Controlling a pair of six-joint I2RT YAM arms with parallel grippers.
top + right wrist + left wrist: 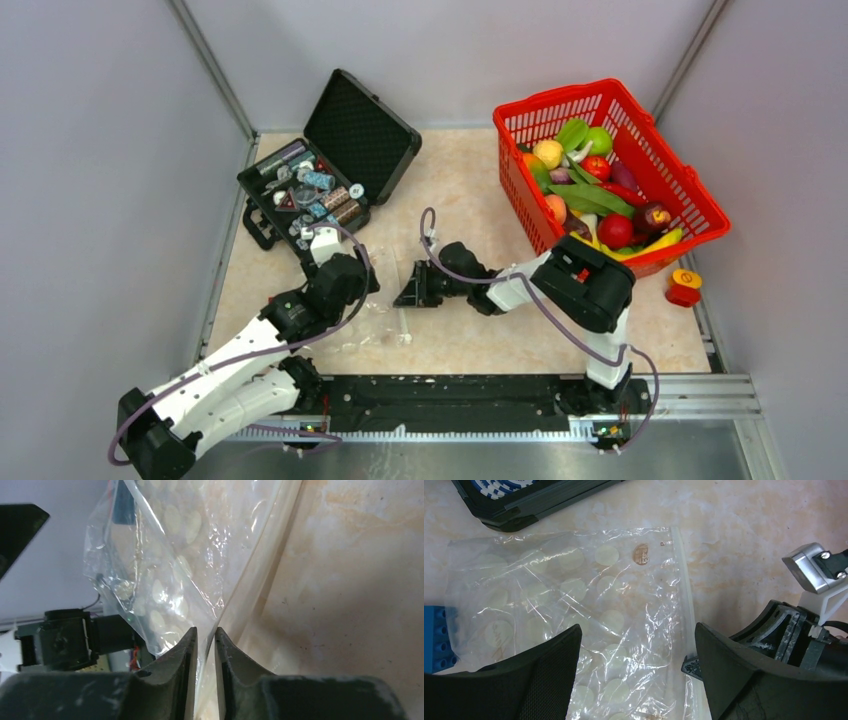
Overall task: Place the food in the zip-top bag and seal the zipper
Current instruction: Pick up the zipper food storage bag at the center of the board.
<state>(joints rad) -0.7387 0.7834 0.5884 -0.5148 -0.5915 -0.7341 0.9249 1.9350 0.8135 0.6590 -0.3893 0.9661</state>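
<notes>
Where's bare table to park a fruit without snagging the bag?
Best: the bare table between the black case and red basket. Also the near strip between zip-top bag and right arm's base. Crowded mid-table, where left gripper and right gripper work at the bag.

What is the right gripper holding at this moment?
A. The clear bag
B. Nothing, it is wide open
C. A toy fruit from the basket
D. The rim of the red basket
A: in the right wrist view the right gripper has its fingers nearly together, with the film of the bag pinched between them.
</notes>
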